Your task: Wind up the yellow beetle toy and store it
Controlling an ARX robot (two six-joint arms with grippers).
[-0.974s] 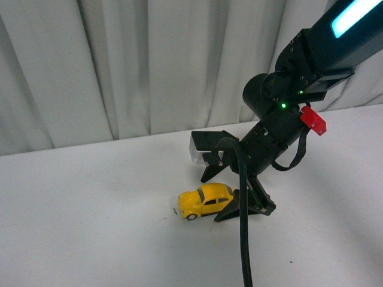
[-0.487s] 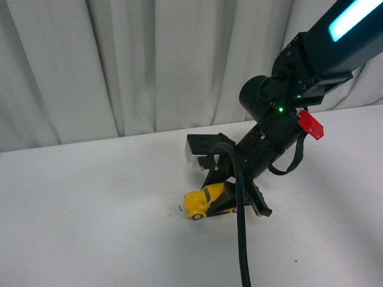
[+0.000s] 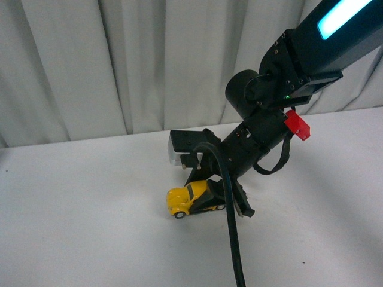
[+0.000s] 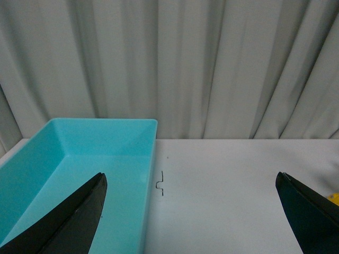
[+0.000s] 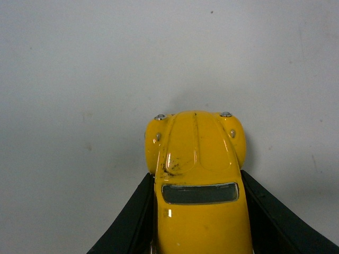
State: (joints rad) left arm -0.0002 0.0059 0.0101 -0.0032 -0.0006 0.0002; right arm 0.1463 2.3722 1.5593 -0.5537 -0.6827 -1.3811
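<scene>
The yellow beetle toy (image 3: 181,200) stands on the white table, nose to the left. My right gripper (image 3: 210,202) is shut on its rear half, one black finger on each flank. In the right wrist view the toy (image 5: 197,174) fills the lower middle, hood and windscreen showing, held between the two fingers (image 5: 127,222). My left gripper (image 4: 193,211) is open and empty, its two black fingertips (image 4: 79,211) wide apart above the table beside a turquoise bin (image 4: 151,159). The left arm does not show in the front view.
The turquoise bin is open-topped and empty, its long wall beside a small bent wire mark (image 4: 160,183) on the table. Grey curtains (image 3: 119,66) hang along the table's far edge. A black cable (image 3: 230,239) runs down from my right arm toward the front.
My right gripper has closed on the toy's rear and moved left with it; a second ago the toy stood free beside the open fingers.
</scene>
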